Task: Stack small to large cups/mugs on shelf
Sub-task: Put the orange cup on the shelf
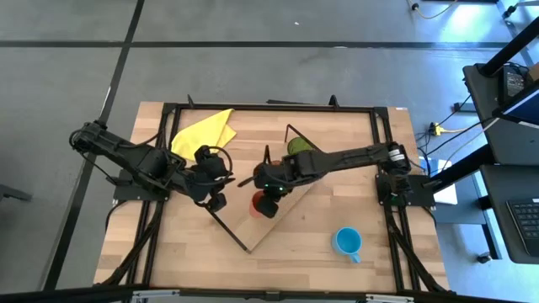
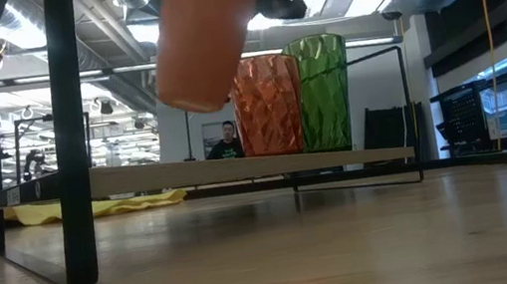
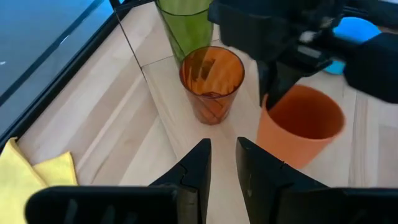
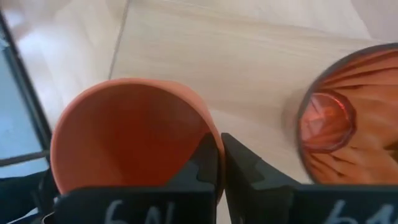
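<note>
Pinching the rim of the short orange-red cup (image 4: 127, 134), the right hand (image 4: 219, 165) holds it clear above the shelf (image 1: 286, 210); the orange-red tumbler (image 3: 211, 81) stands at its 12 o'clock, the green tumbler (image 2: 321, 92) beyond. The left hand (image 3: 222, 165), fingers slightly apart, waits at 9 o'clock.

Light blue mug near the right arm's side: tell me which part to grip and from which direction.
Grip the light blue mug by its rim wall, coming straight down from above. It stands upright with the mouth open upward, alone on the table, its handle pointing toward the table's near edge. Pinch the wall away from the handle, one end effector finger inside, as the right end effector holds the short orange cup.
</note>
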Robot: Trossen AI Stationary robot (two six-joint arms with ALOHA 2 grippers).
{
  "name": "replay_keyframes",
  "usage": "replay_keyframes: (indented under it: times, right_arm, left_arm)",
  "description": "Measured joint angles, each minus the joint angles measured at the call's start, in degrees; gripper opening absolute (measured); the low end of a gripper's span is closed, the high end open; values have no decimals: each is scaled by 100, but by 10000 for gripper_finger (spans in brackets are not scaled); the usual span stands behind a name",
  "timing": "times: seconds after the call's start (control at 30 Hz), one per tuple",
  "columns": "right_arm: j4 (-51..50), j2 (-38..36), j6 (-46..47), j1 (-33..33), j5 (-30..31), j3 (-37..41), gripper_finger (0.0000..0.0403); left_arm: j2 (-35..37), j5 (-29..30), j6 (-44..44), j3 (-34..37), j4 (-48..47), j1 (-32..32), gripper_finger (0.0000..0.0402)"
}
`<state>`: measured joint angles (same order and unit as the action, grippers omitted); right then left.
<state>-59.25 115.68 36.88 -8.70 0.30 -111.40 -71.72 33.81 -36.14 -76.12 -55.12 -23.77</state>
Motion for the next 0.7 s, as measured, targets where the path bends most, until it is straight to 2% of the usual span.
replay_keyframes:
  times: [0.47, 0.7]
  right_arm:
    - [-110, 436, 176, 126, -94, -96, 11]
    - [14, 454, 105, 144, 96, -118, 14]
  left_arm:
    - [0, 158, -88, 0, -50, 0, 69]
    - [0, 160, -86, 0, -83, 0, 69]
